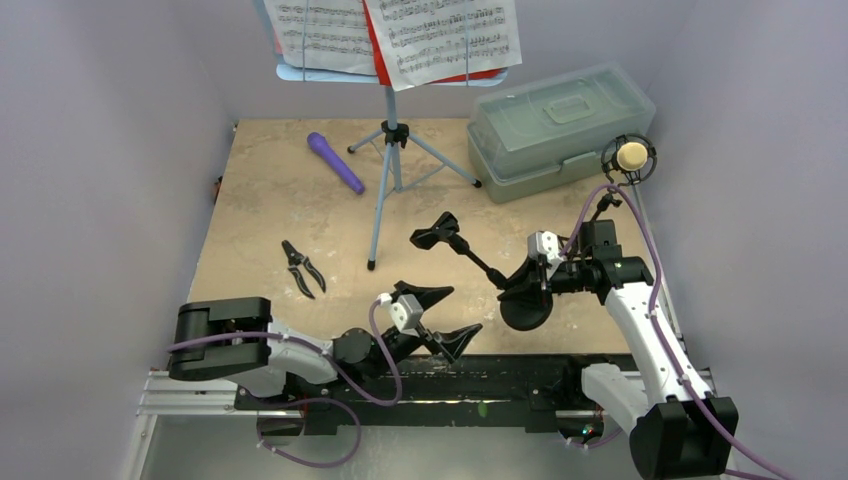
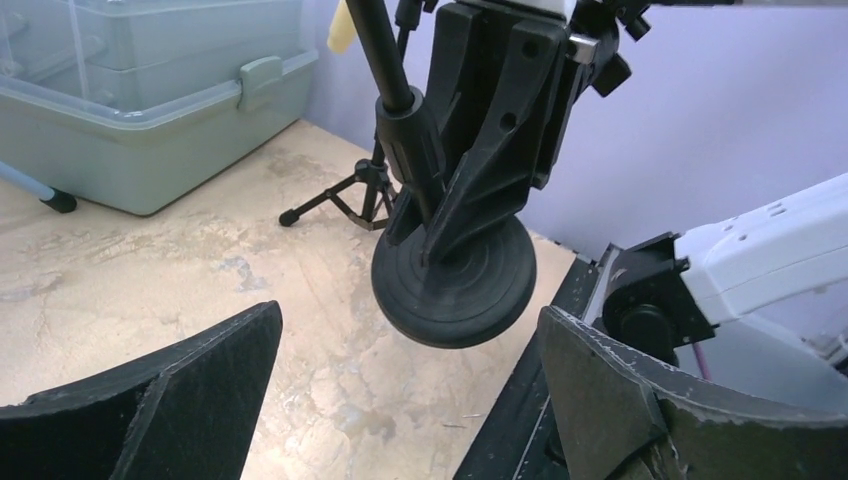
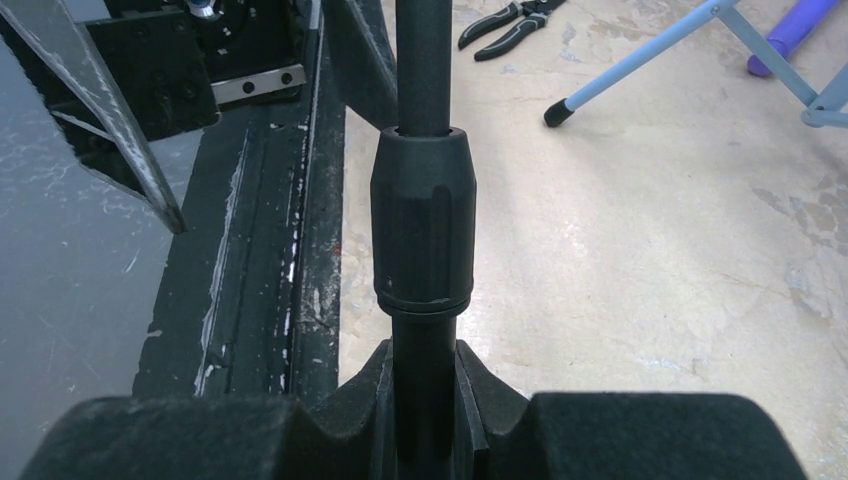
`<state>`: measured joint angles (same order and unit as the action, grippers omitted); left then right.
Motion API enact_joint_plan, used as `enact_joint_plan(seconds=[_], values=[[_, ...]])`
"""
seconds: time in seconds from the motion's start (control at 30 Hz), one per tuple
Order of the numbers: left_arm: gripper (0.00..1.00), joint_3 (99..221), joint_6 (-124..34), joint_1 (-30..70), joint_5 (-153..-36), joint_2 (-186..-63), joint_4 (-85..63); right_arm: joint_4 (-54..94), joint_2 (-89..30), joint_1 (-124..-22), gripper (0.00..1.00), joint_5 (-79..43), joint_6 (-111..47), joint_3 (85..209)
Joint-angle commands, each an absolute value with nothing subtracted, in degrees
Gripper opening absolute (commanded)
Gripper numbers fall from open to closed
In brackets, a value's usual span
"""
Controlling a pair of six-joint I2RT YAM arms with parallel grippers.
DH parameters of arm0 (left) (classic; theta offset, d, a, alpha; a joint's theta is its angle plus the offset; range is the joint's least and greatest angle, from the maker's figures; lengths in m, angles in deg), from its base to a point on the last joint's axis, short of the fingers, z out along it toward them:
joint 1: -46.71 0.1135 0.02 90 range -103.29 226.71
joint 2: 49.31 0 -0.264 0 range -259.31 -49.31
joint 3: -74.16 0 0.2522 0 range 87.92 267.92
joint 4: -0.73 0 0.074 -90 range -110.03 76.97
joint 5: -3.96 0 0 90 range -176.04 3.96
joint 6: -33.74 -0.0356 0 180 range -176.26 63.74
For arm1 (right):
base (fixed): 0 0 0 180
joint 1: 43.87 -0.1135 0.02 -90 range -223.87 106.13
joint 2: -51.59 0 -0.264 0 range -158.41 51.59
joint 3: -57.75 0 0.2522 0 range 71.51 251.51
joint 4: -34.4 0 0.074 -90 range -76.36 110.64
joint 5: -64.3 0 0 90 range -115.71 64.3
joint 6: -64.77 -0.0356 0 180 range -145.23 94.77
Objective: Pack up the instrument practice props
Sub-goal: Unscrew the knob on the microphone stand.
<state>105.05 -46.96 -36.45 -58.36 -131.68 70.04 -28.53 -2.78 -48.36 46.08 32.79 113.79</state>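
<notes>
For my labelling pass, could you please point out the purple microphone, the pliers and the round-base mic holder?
purple microphone (image 1: 335, 163): top view, mid-body.
pliers (image 1: 295, 262): top view, near the pivot.
round-base mic holder (image 2: 460, 295): left wrist view, disc base.

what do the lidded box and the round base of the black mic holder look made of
Lidded box: translucent grey-green plastic, slightly glossy; inner edges show through the walls. Round-base mic holder: the base is matte black with moulded concentric ridges, probably rubber or plastic, possibly over metal; cannot tell.

Only music notation on the sheet-music pages (image 1: 440, 35); no legible words.
</notes>
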Motion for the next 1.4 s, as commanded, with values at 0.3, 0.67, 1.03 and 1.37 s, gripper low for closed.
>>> enact_joint_plan(seconds=[0.3,0.67,1.03,1.37], values=[[0.9,112.6,-42.0,-26.0,-76.3,-137.5,88.9,-29.8,-2.8,-48.5,0.0,51.3,35.8,115.7],[0.77,117.9,-40.4,-23.5,-83.5,-140.8,89.0,-30.4,-2.7,-48.4,0.0,51.3,36.5,115.8],[0.49,120.4,-38.5,-22.1,-83.8,-142.4,88.9,-30.7,-2.7,-48.5,0.0,51.3,36.7,115.9],[0.02,121.2,-36.1,-22.0,-82.6,-143.2,88.9,-30.7,-2.7,-48.5,0.0,51.3,36.8,115.9]])
